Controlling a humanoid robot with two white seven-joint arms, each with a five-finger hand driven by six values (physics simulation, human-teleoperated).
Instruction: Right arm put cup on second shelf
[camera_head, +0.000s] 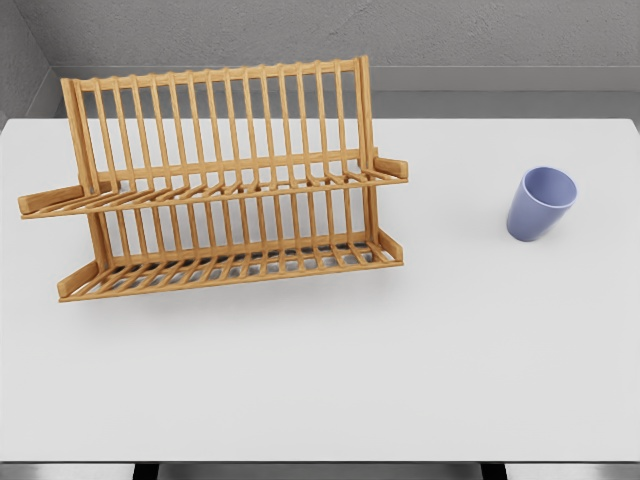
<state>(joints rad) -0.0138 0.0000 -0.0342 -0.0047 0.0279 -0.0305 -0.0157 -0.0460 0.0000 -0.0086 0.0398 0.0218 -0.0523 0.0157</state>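
1. White table (320, 380) fills most of what I see, and its front edge is closest to me.
2. On the right side of the table stands a blue cup (540, 203). It is upright, leans a little, and its open mouth faces up.
3. On the left side stands a wooden dish rack (220, 180) with two slatted shelves, one above the other.
4. I see the cup well apart from the rack, not on any shelf.
5. I cannot see either hand, so I cannot tell if they are open or closed.
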